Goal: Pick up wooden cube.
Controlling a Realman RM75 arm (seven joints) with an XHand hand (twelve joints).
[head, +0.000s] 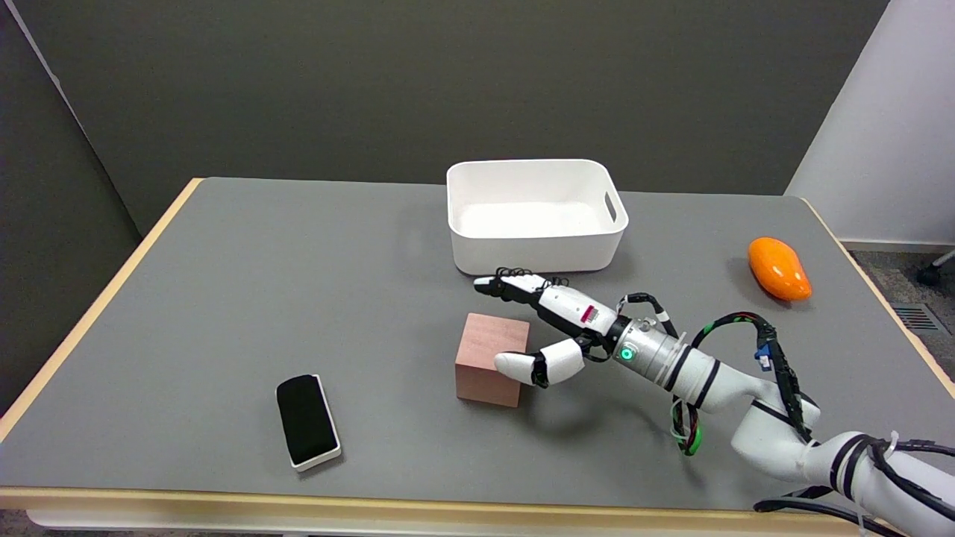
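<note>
wooden cube [492, 359] sat mid-table on the grey mat, right hand [556, 325] reached over its right side, fingers [509, 285] together and stretched out beyond it, thumb at its right side, nothing gripped, white bin [534, 250] behind, no readable writing

Only 1 view is given, the head view. It looks down and across the grey table [224, 313] from above its near edge, facing the dark far wall. It sits far enough back to take in nearly the whole tabletop, both side edges included. The right arm [746, 395] enters from the lower right corner.
</note>
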